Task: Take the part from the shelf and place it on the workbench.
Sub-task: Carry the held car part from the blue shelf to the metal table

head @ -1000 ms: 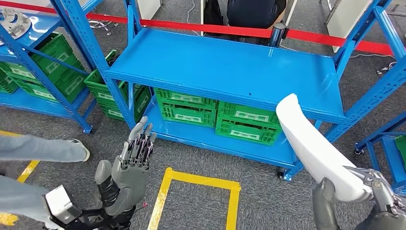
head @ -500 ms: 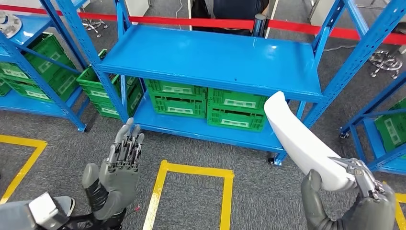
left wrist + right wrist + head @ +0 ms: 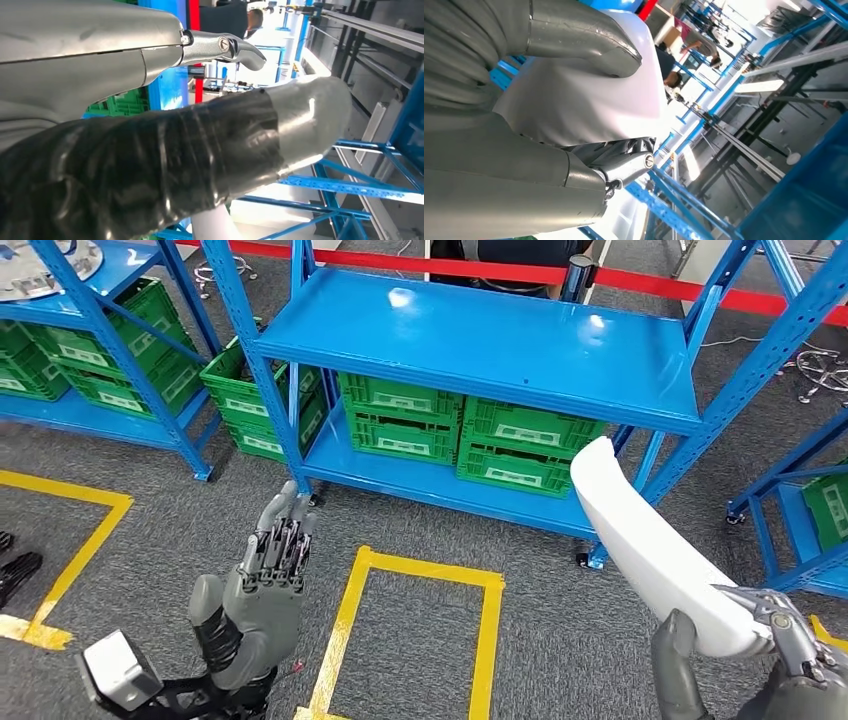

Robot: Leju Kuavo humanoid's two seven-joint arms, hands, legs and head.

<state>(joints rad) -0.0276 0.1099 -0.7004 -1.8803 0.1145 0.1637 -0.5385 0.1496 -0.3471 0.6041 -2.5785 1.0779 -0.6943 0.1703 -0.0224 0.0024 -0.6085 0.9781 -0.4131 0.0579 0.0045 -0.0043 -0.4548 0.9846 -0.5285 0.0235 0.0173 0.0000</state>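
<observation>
The right hand [image 3: 775, 660] grips a long white curved part [image 3: 650, 550], raised near the blue shelf [image 3: 480, 340]. The left hand [image 3: 265, 590] is empty, fingers straight and close together.

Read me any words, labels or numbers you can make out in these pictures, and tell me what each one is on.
No text can be read.
White labels on the green crates under the blue shelf: too small and blurred to read.
White part held by the right hand: no visible marking.
Left hand: no visible marking.
</observation>
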